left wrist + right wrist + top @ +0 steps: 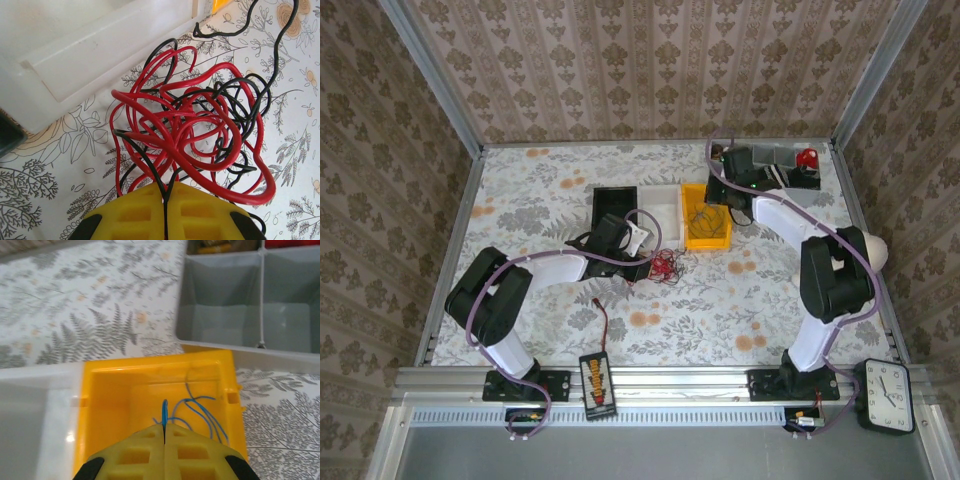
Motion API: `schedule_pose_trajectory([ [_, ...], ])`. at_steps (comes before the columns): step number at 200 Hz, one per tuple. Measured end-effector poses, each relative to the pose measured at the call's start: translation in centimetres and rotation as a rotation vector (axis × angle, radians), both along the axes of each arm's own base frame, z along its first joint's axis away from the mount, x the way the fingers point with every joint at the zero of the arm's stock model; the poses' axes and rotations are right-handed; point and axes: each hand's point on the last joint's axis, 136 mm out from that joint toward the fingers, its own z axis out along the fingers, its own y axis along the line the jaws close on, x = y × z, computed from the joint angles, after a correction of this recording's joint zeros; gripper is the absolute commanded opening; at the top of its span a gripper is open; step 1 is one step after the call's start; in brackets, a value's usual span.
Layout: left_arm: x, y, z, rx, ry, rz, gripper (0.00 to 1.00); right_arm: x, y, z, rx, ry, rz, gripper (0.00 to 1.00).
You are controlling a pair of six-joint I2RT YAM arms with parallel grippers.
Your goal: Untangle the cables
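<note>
Left wrist view: the left tool has its yellow fingers pressed flat together. Black strands of the cables run straight into the seam, so it looks pinched on them. The cables sit as a loose knot of red and black loops on the flowered tabletop, just beside the white bin. From above, the cables lie right at the tip of the left tool, in front of the white bin and near the yellow bin. At the right wrist, the right tool is closed tight too. It hangs over the yellow bin, and a thin blue wire leads into the line where its fingers meet. A grey divided tray stands just behind that bin.
</note>
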Motion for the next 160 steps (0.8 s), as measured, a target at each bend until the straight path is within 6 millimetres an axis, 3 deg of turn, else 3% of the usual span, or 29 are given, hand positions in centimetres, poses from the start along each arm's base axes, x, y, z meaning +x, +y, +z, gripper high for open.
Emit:
schedule_pose_trajectory([
  [16,0.0,0.0,0.0,0.0,0.001,0.0,0.0,-0.1,-0.3,-1.4,-0.03,0.038,-0.03,0.45],
  [35,-0.1,0.0,0.0,0.002,0.002,-0.001,0.0,-0.5,-0.3,-1.8,-0.056,0.056,-0.039,0.56],
  [54,-0.2,0.0,-0.1,0.005,0.005,-0.004,0.0,-0.8,-0.4,-1.0,-0.062,0.037,-0.047,0.6],
  [80,-0.3,-0.1,-0.1,0.005,0.006,-0.007,0.0,-2.6,-1.2,1.1,-0.068,-0.004,-0.062,0.61],
  [116,-0.3,-0.1,-0.2,0.006,0.007,-0.007,0.0,-4.9,-1.8,4.0,-0.047,-0.069,-0.06,0.56],
  [136,-0.3,-0.1,-0.3,0.009,0.01,-0.007,0.0,-7.0,-0.7,3.9,0.003,-0.064,0.001,0.56],
  [160,-0.4,-0.1,-0.4,0.009,0.014,-0.009,0.0,-10.7,3.5,2.1,0.057,-0.008,0.164,0.55],
])
